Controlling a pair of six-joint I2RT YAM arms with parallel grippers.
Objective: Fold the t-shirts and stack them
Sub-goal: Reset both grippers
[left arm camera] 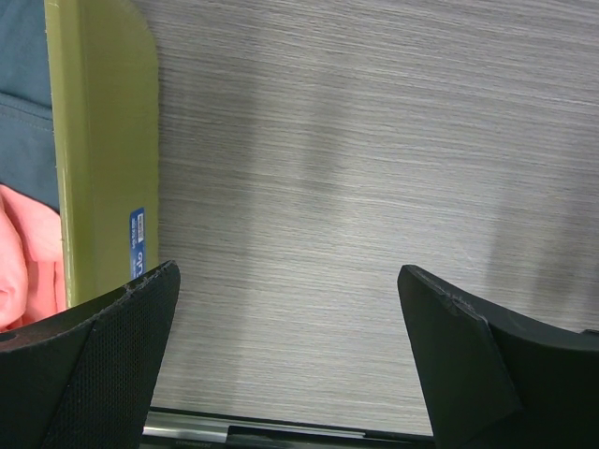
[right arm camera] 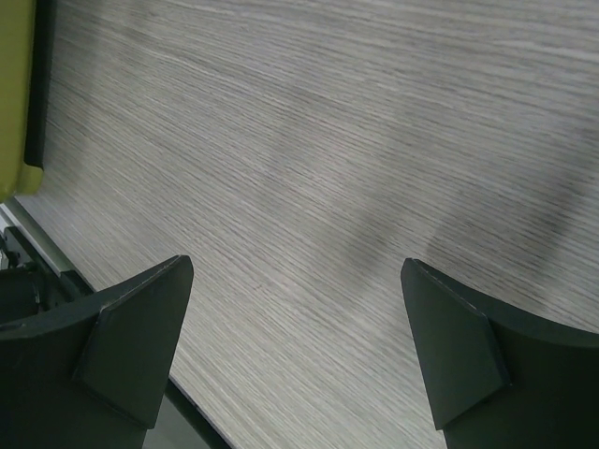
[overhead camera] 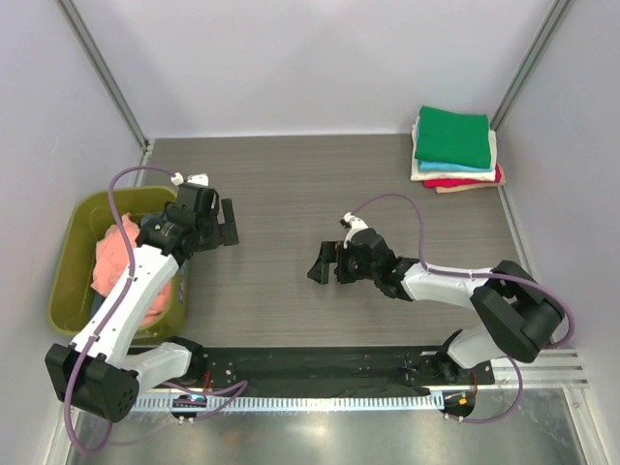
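Observation:
A stack of folded t-shirts (overhead camera: pixel 455 147) lies at the back right of the table: bright green on top, then cyan, cream and red. A crumpled salmon-pink t-shirt (overhead camera: pixel 124 266) fills the olive-green tub (overhead camera: pixel 76 237) at the left; it also shows in the left wrist view (left arm camera: pixel 26 257), with a dark blue-grey t-shirt (left arm camera: pixel 21 84) beside it. My left gripper (overhead camera: pixel 226 224) is open and empty over bare table just right of the tub. My right gripper (overhead camera: pixel 325 263) is open and empty over the middle of the table.
The tub's wall (left arm camera: pixel 103 159) stands at the left of the left wrist view, and its corner (right arm camera: pixel 17 84) shows in the right wrist view. A black and metal rail (overhead camera: pixel 387 373) runs along the near edge. Grey walls enclose the table on three sides.

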